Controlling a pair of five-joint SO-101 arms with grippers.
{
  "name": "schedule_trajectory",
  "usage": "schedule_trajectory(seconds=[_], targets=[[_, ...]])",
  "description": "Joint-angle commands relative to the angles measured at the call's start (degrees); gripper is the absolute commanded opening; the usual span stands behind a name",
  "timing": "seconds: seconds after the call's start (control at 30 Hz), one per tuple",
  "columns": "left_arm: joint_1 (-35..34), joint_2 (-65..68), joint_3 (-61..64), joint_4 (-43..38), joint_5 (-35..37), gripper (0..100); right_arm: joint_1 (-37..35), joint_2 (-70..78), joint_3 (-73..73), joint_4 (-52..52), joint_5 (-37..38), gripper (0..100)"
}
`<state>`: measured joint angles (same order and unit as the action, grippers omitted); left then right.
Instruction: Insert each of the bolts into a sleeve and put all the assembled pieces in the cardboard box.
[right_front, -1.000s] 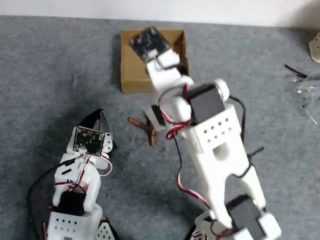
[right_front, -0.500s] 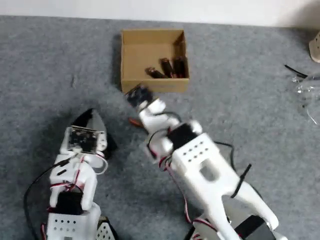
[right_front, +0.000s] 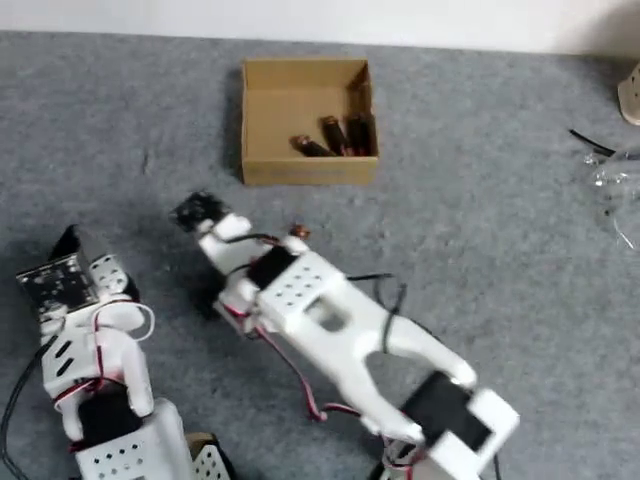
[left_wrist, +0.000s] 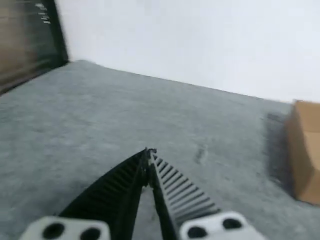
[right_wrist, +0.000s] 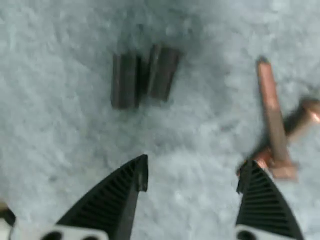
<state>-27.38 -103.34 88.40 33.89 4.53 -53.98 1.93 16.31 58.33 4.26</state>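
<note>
The cardboard box (right_front: 305, 172) stands at the far side of the desk (right_front: 500, 250), with assembled pieces (right_front: 335, 137) lying in its right half. In front of it two sleeves (right_wrist: 142, 80) lie side by side, and crossed bolts (right_wrist: 274, 125) lie near them. The right gripper (right_wrist: 195, 175) hangs over the desk between them.

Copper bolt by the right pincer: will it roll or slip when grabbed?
Likely rolls little: the copper bolt lies on fuzzy carpet and seems to cross a second bolt. Its smooth round shank could slip in the open right pincer. Looks metal, so probably stiff.
</note>
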Motion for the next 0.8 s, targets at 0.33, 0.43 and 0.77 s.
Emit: schedule_trajectory(seconds=[0.33, 0.43, 0.77], targets=[[-7.0, -0.7, -3.5, 0.1, 5.2, 1, -3.4, 16.0, -18.2, -1.4, -6.2, 26.7], [-6.9, -0.7, -1.2, -1.6, 5.2, 1, -3.5, 18.4, -20.9, -1.3, -6.2, 26.7], [-3.9, -0.7, 1.5, -5.9, 4.9, 1, -0.3, 26.2, -26.9, -1.3, -6.1, 26.7]])
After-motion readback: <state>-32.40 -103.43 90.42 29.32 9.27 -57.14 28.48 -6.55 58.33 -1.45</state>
